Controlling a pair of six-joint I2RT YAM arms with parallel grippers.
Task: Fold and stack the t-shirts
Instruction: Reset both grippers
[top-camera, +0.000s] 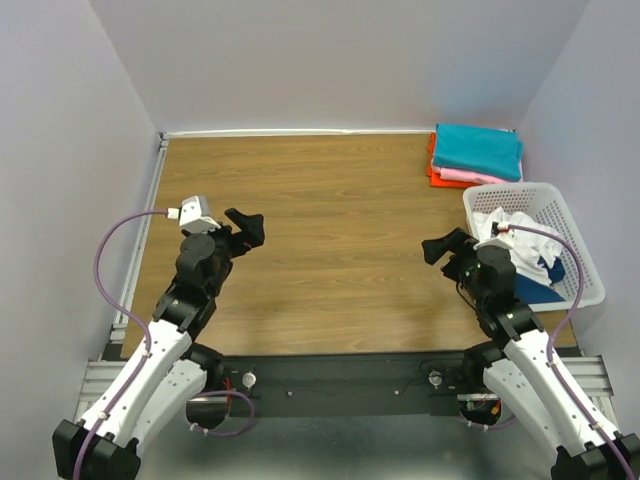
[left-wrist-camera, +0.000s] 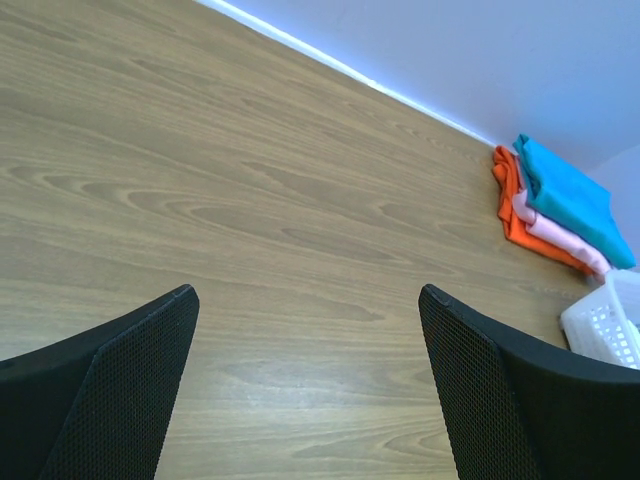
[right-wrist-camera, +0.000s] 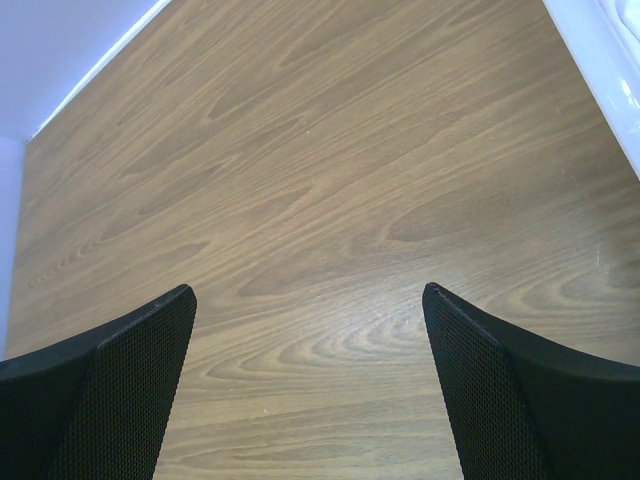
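Seen from overhead, a wooden table (top-camera: 330, 190) filled the middle of the frame. In its far right corner, at about one o'clock, three folded shirts lay stacked: a teal t-shirt (top-camera: 480, 150) on top, a pink t-shirt (top-camera: 462, 176) beneath it, and an orange-red t-shirt (top-camera: 438, 181) at the bottom. Just nearer than the stack, at about three o'clock, a white lattice basket (top-camera: 588, 268) held a crumpled white t-shirt (top-camera: 505, 228) lying over a dark blue t-shirt (top-camera: 545, 288). The left gripper (top-camera: 245, 228) was poised over the table at about nine o'clock, its fingers spread wide, with only wood grain showing between them in its wrist view. The right gripper (top-camera: 440, 247) was poised at about three o'clock, just beside the basket's left wall, its fingers equally wide apart over bare wood.
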